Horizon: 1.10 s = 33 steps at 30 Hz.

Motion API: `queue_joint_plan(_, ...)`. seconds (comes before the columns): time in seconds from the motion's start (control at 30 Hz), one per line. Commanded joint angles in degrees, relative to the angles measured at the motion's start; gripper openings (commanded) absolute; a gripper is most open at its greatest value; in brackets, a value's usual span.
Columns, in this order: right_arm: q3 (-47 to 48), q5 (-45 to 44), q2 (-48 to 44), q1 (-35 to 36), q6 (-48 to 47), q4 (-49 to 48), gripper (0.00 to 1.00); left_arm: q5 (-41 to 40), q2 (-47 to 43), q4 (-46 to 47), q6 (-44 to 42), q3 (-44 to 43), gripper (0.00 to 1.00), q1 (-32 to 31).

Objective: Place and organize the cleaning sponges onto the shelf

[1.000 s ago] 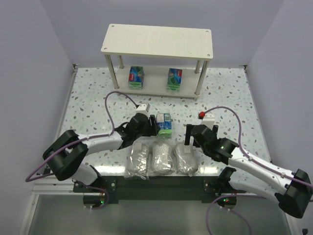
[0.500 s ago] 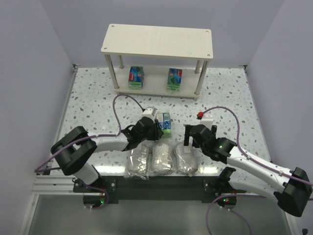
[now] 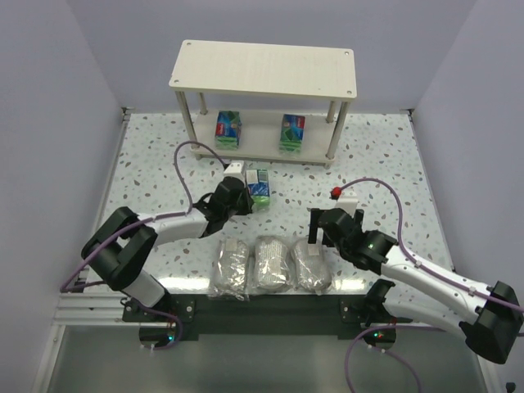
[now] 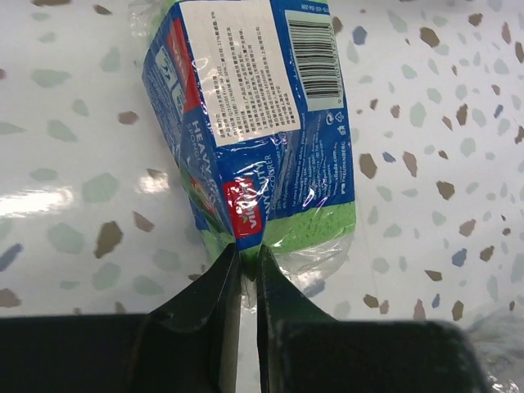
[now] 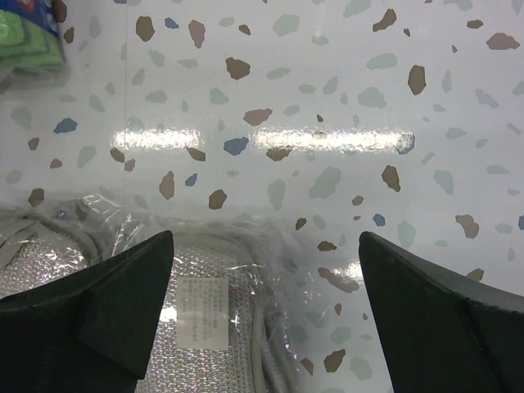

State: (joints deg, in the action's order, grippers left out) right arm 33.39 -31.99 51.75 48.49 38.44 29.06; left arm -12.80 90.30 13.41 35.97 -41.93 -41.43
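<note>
Lower tier of shelf (image 3: 262,70) holds two: left pack (image 3: 228,128), right pack (image 3: 292,131), open gap between. In front, left gripper (image 4: 249,258) clamped on wrap flap of third pack (image 4: 254,106), near shelf front edge. Three grey bundles (image 3: 273,264) in row at near edge of table (image 3: 393,164). Over rightmost bundle (image 5: 201,303), right gripper (image 5: 266,239) spread wide. Bare table on right.

High rear overview, close downward wrist views, table (image 3: 385,155) shared
</note>
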Motion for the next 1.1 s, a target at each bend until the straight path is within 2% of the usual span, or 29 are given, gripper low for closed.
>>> queue_joint_plan(0.0, 0.28, -0.53, 0.02, 0.20, 0.24, -1.02, 0.99, 1.20, -3.64, 1.00, -5.29, -2.10, 0.12, 3.02)
queue_joint_plan(0.13, 0.10, -0.45, 0.20, 0.29, 0.15, -1.55, 0.99, 1.55, -4.96, 0.66, -10.11, -5.43, 0.18, 3.46)
queue_joint_plan(0.3, 0.45, -0.36, 0.81, 0.29, -0.03, -1.72, 0.99, 1.81, -3.38, -1.72, -13.20, -13.33, 0.20, 3.90)
queue_joint_plan(0.4, 0.45, -0.53, 0.55, 0.29, -0.20, -1.55, 0.99, -1.17, -0.23, -2.77, -13.99, -17.28, 0.20, 4.69)
queue_joint_plan(0.5, 0.54, -0.97, 0.02, 0.29, -0.47, -0.85, 0.99, -0.39, 3.81, -3.74, -13.64, -21.43, 0.20, 7.58)
queue_joint_plan(0.77, 0.01, -2.29, -0.86, 0.20, -1.26, -0.14, 0.99, 0.75, 10.77, 2.75, -13.38, -25.48, 0.13, 11.28)
queue_joint_plan(1.07, -0.16, -2.82, -0.16, 0.20, -1.96, -0.32, 0.99, 2.34, 13.93, 10.41, -12.85, -26.53, 0.14, 12.07)
